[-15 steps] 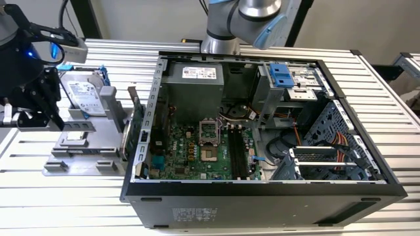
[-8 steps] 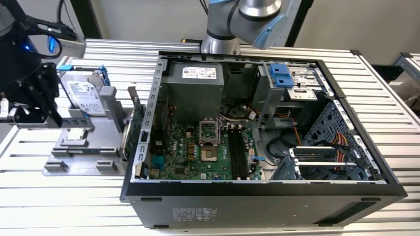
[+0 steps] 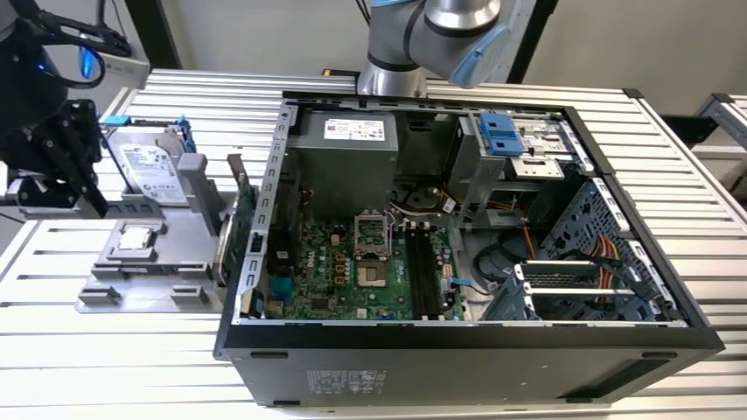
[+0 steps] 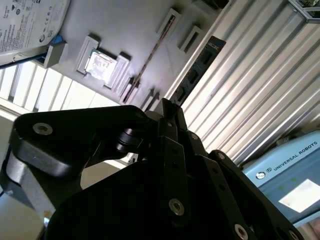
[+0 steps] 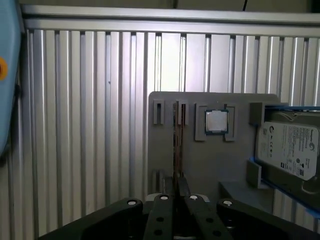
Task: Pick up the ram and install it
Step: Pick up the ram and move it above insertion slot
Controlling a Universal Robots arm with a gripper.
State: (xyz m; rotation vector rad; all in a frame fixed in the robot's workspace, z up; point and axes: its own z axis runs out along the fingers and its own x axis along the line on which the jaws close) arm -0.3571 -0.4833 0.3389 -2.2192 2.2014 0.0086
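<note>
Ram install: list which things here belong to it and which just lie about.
Belongs: the ram, held in the gripper; the open computer case; the motherboard's long black slots.
Lying about: hard drive; processor chip; grey holder tray.

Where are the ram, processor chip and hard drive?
ram (image 5: 176, 145): first wrist view, its thin edge, mid-length.
processor chip (image 5: 216, 121): first wrist view, centre of its top.
hard drive (image 5: 287, 150): first wrist view, middle of its label.

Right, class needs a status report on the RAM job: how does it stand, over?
Pincer shut on the ram. It hangs over the grey holder, outside the open case. No obstruction seen.
</note>
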